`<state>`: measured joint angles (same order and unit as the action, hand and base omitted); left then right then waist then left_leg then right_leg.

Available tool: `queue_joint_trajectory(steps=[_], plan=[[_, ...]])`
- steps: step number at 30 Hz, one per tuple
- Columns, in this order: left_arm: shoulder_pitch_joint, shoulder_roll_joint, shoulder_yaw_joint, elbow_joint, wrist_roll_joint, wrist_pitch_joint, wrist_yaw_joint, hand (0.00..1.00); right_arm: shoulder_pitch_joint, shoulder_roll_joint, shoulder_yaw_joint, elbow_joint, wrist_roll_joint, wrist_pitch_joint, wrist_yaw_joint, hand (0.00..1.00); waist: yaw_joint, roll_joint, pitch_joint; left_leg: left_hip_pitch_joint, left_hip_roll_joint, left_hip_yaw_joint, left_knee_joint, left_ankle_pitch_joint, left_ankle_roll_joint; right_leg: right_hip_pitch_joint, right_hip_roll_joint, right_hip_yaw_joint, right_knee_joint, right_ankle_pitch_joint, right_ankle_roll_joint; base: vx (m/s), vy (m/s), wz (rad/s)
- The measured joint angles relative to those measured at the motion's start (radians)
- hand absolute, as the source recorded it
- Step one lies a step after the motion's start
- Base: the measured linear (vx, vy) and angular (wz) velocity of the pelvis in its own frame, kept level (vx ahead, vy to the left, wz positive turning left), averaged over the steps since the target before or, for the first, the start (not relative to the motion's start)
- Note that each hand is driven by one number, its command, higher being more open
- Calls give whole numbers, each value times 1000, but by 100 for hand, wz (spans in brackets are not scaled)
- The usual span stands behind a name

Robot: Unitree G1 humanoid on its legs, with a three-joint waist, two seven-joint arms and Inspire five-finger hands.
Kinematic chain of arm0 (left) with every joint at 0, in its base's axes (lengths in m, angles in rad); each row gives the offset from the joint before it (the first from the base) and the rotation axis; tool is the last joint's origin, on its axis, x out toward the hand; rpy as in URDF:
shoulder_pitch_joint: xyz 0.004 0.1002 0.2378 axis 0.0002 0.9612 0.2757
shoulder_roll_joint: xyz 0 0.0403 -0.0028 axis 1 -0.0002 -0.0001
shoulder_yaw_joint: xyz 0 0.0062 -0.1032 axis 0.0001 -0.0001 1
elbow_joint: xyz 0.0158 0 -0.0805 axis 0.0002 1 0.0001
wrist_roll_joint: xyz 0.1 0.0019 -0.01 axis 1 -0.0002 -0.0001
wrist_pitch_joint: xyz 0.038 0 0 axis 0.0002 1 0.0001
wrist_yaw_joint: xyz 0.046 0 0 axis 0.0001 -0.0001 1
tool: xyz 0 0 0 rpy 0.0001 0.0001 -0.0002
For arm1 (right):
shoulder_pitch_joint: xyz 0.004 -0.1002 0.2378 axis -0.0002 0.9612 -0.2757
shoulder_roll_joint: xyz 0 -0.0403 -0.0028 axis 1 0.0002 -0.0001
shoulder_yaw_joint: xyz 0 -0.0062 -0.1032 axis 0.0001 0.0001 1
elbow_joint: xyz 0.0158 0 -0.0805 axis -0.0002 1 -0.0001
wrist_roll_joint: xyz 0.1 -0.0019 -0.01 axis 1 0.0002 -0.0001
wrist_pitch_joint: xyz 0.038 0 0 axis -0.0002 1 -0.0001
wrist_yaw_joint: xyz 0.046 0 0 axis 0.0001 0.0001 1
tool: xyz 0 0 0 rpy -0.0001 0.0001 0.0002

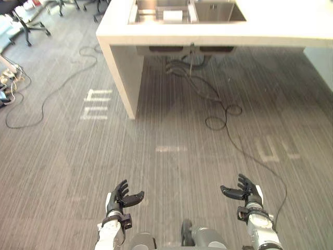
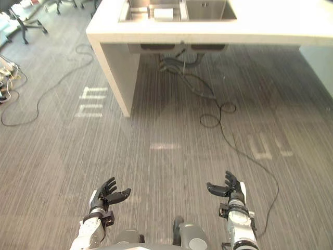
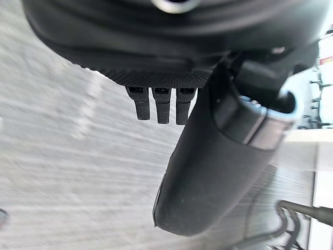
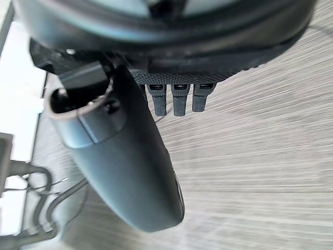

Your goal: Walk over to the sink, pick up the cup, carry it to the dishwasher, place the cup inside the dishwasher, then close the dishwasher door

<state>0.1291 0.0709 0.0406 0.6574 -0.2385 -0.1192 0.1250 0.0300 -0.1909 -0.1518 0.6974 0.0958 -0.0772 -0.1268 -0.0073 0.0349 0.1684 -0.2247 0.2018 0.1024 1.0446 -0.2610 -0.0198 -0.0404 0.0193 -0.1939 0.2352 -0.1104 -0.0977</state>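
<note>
Walking stage, by the look of it: sink (image 1: 218, 13) at upper centre of the frame, sunk in the white surface (image 1: 270, 28). Pale shape in its left basin, probably the cup (image 1: 173, 15). Left hand (image 1: 120, 200) and right hand (image 1: 244, 191) low at the bottom edge, fingers loosely spread, empty, with the cup well out of reach.

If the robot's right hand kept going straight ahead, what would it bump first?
Nothing nearby: the right hand points forward over the floor. Probably the white counter far ahead, though it might pass under its edge; depth is unclear.
</note>
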Motion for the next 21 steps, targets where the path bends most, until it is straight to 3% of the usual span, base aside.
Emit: queue_joint_trajectory(steps=[3,5,7,8,9,10,11,12,14,15,16,17,18,20,21], plan=[[-2,-3,-7,-2,-18,0,-1,90,-8,4,0,0,0,-4,-1,90,22,2,7,-116,-11,-2,-84,-1,-1,67,-8,25,-64,-2,-3,295,35,-23],[-2,-2,-7,-1,-18,0,-1,90,-9,15,-7,5,0,2,-2,90,24,-6,23,-158,-61,19,-275,2,-6,120,-36,25,-99,-15,1,315,163,7],[-2,-10,-8,3,-18,1,-1,90,-12,27,-42,20,0,2,-3,90,25,0,25,-156,-123,18,-541,62,-20,146,-60,26,-110,-44,33,331,207,3],[-1,-13,-8,9,-18,1,0,90,-17,21,-50,53,1,3,-5,90,35,25,17,-136,-139,-4,-719,144,-30,156,-51,35,-100,-75,70,307,217,-17],[-1,-12,-6,13,-18,1,0,90,-20,19,-51,71,1,3,-6,90,42,43,14,-126,-139,-20,-742,221,1,159,-44,50,-87,-100,87,482,329,-39],[-5,8,2,25,-18,1,4,90,-23,44,-38,111,0,14,-6,90,63,-6,12,-125,-183,2,-688,209,62,159,-95,80,-23,-163,120,329,223,-31],[-5,11,2,26,-18,1,4,90,-21,47,-38,113,0,14,-5,90,63,-13,13,-125,-193,7,-681,198,70,158,-105,86,-12,-173,123,413,240,-19],[-8,17,1,28,-17,3,4,90,-17,50,-40,116,0,16,-4,90,63,-27,14,-125,-223,24,-645,151,91,138,-143,132,62,-206,148,427,236,-8],[7,7,0,28,-17,3,4,90,-15,56,-39,121,-2,19,0,90,60,-29,14,-80,-252,54,-626,91,110,82,-182,193,252,-216,204,476,264,-22],[18,10,-9,28,-17,4,4,90,-9,65,-38,121,-3,20,3,90,54,-29,14,-31,-264,63,-627,58,119,30,-196,218,427,-191,272,360,150,-21],[21,14,-11,28,-16,4,4,90,-7,70,-37,121,-6,20,4,90,49,-29,14,-6,-267,64,-628,43,120,1,-196,222,518,-186,288,440,147,-14],[23,21,-13,28,-16,5,4,90,-1,78,-33,121,-11,20,6,90,39,-30,14,49,-270,64,-633,23,127,-55,-198,210,674,-188,283,522,127,-6],[19,26,-22,25,-16,5,5,90,4,78,-28,118,-12,20,8,90,35,-31,13,105,-273,63,-658,11,130,-107,-203,178,755,-204,253,421,73,-4],[4,31,-26,19,-17,3,7,90,-4,76,-27,116,-12,19,8,90,23,-29,13,174,-271,54,-710,9,127,-197,-205,117,748,-232,205,409,1,6],[-10,32,-25,19,-18,3,7,90,-11,74,-27,121,-12,19,8,90,13,-28,14,205,-260,44,-730,6,122,-246,-192,88,672,-244,183,400,-52,15]])
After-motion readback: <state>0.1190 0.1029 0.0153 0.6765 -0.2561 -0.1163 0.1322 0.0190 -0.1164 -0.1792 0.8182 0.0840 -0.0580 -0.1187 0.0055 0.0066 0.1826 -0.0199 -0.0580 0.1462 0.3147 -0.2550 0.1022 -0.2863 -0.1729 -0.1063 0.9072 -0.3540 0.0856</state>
